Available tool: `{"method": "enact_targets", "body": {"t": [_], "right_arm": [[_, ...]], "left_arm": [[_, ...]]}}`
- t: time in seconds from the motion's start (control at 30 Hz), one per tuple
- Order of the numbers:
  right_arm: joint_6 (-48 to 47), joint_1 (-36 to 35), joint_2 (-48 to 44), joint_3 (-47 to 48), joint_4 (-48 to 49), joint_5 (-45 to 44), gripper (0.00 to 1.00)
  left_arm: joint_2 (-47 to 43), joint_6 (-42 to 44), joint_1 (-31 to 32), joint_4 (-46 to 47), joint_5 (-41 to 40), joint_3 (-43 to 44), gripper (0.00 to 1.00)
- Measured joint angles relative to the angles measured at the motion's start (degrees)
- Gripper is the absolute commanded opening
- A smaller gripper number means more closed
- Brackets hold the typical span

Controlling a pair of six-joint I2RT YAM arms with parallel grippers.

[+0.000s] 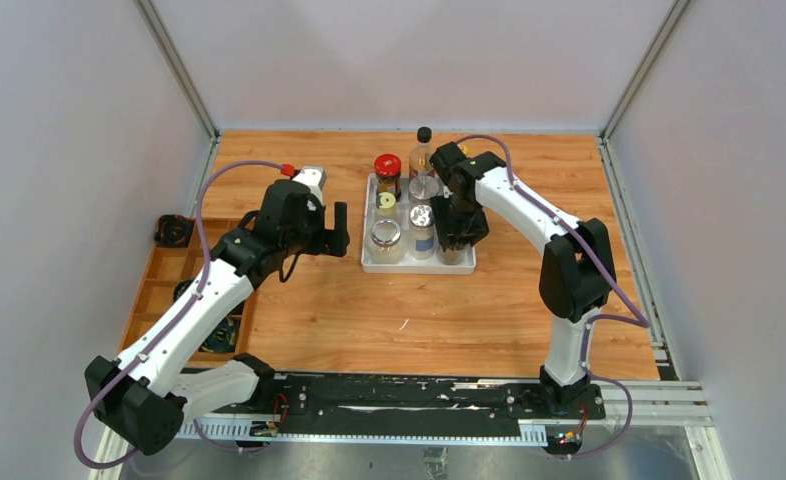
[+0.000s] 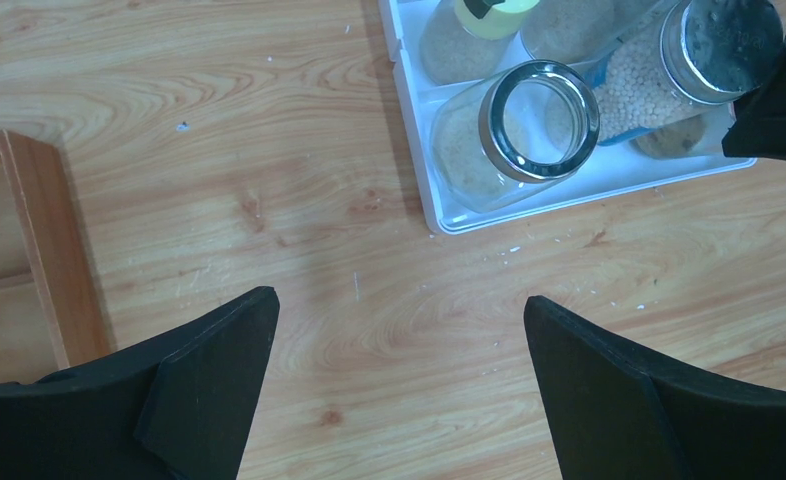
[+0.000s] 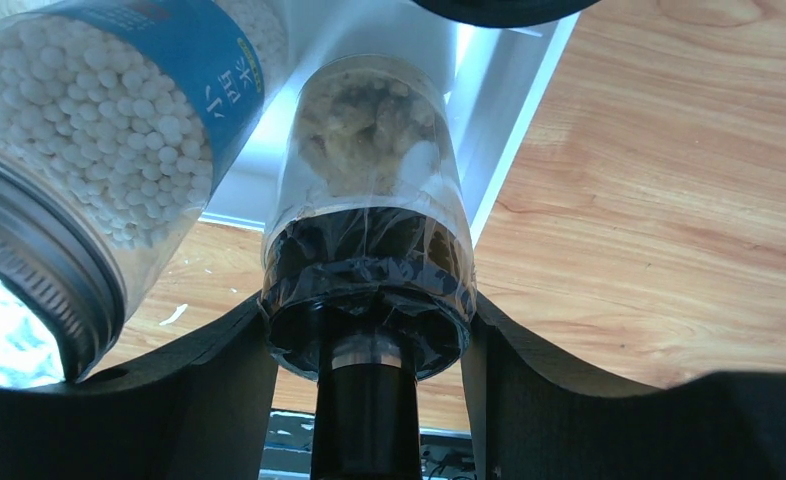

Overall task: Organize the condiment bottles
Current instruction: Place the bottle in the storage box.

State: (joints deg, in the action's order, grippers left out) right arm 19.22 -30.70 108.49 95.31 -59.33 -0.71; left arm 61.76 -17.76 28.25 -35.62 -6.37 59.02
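With all bottles (image 1: 387, 176) in sight standing in the tray (image 1: 409, 267), the job is likely nearing its end: right fingers (image 3: 219, 400) are clasping a black-capped jar (image 3: 369, 180), while left fingers (image 2: 209, 370) are hanging wide open, empty.

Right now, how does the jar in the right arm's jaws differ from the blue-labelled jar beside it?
The black-capped jar holds brownish lumps; the blue-labelled jar holds small white beads. The black-capped jar's cap is black under clear film; the blue-labelled jar's lid is silver metal. The right jaws clamp the black-capped jar; nothing grips the blue-labelled jar. Both have clear walls and are over the white tray.
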Motion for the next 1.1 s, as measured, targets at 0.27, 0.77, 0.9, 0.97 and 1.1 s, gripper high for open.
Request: {"method": "enact_targets", "body": {"t": [0.27, 0.77, 0.9, 0.97, 1.1], "right_arm": [[-0.3, 0.0, 0.0, 0.0, 0.0, -2.2, 0.14], [-1.0, 0.0, -0.2, -0.3, 1.1, -2.3, 0.7], [-1.1, 0.0, -0.6, -0.7, 1.4, -2.3, 0.76], [-1.1, 0.0, -1.1, -1.0, 1.3, -2.3, 0.77], [-1.2, 0.0, -2.1, -1.2, 1.3, -2.3, 0.77]], "left_arm": [[0.0, 0.0, 0.0, 0.9, 0.7, 0.0, 1.0], [0.0, -0.1, 0.0, 1.3, 2.0, -0.2, 1.0], [0.0, -0.1, 0.0, 1.3, 2.3, -0.4, 1.0], [0.0, -0.2, 0.0, 1.4, 2.4, -0.5, 1.0], [0.0, -0.5, 0.0, 1.4, 2.7, -0.9, 1.0]]}}
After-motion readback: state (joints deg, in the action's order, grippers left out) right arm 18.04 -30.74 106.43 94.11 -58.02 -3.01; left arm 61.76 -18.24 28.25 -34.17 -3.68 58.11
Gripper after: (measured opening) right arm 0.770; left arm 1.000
